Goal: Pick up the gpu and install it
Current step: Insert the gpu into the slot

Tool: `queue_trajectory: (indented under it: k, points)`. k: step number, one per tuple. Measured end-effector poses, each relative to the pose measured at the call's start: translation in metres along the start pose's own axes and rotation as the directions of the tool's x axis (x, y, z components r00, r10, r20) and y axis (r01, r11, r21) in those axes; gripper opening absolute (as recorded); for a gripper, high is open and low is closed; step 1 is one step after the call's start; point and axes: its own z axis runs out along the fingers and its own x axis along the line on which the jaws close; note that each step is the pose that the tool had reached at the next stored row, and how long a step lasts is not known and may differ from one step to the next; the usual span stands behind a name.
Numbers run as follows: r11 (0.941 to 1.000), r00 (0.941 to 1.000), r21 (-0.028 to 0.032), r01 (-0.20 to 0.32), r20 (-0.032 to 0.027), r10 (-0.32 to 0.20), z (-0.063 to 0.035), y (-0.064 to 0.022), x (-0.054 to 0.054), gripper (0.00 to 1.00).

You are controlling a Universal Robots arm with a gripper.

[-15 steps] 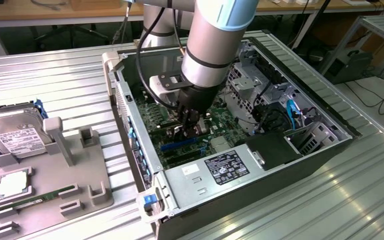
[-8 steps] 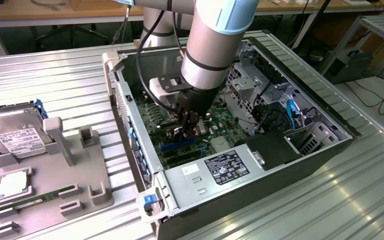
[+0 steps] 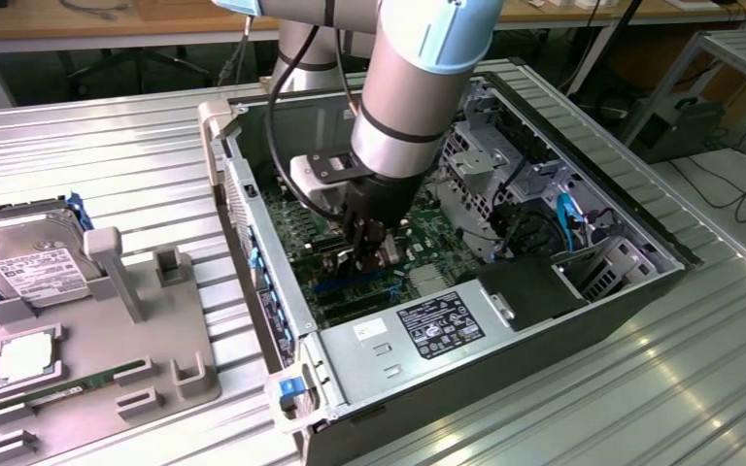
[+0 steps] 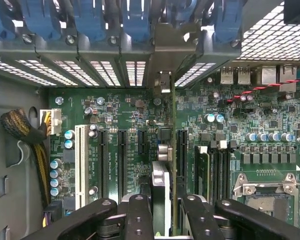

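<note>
Gripper clamps one gpu edge-on above motherboard slots.

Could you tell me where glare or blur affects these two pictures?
Exterior view: window glare streaks the ribbed metal table at its right. Wrist view: the gripper fingers and gpu edge look soft up close, while the motherboard stays sharp and evenly lit.
</note>
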Motion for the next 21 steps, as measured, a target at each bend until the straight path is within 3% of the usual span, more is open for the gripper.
queue_trajectory:
  k: [21]
  points:
    - [1.0,1.0,-0.0009,0.0,0.0,0.0,0.0038,-0.0002,0.0002,0.28]
